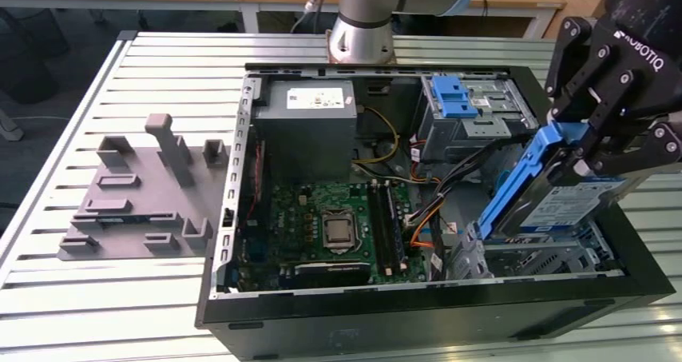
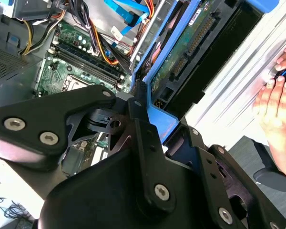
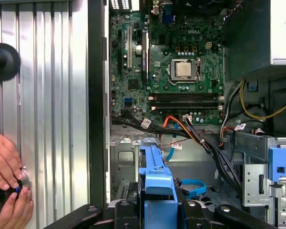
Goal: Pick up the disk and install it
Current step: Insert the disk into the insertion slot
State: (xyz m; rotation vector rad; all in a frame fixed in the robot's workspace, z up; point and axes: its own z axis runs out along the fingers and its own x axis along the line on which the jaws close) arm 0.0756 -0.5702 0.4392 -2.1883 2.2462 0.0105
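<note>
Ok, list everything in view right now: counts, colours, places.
disk: one, silver with blue rail frame, tilted above the case, in the gripper
computer case: one, black, open, on the table
motherboard: one, green, inside the case
power supply: one, grey, inside the case
latch piece: one, blue, on a drive cage inside the case
fixture plate: one, grey, exterior view's left
table: one, silver slats
hands: two, on the table beside the case
gripper: one, black, shut on the disk

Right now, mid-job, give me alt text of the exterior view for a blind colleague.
The gripper holds the disk by its blue frame, steeply tilted, over the drive cage at the exterior view's right of an open computer case. The case lies on a slatted table beside a grey fixture.
</note>
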